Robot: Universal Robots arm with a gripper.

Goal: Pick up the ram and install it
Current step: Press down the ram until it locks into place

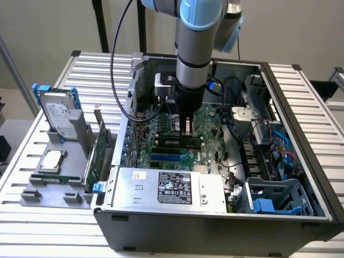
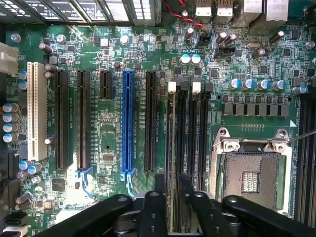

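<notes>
The ram (image 2: pixel 173 148) shows edge-on as a thin greenish strip. It runs along the memory slot with the white latch (image 2: pixel 171 88), the slot closest to the black expansion slot (image 2: pixel 150 123). My gripper (image 2: pixel 173 180) is open around the ram, its dark fingers (image 2: pixel 160 185) spread on either side of one end. I cannot tell whether the ram is seated in the slot or just above it. In the exterior view the gripper (image 1: pixel 187 129) reaches straight down into the open computer case (image 1: pixel 301 140), low over the motherboard (image 1: pixel 209 145).
Three more memory slots and the open processor socket (image 2: pixel 249 173) lie beside the ram. The blue slot (image 2: pixel 127 123) is on its other side. A power supply (image 1: pixel 172 188), cables and a drive cage crowd the case. Outside, a grey fixture (image 1: pixel 32 196) holds a hard drive (image 1: pixel 58 115), a silver chip (image 1: pixel 52 160) and a green card (image 1: pixel 97 156).
</notes>
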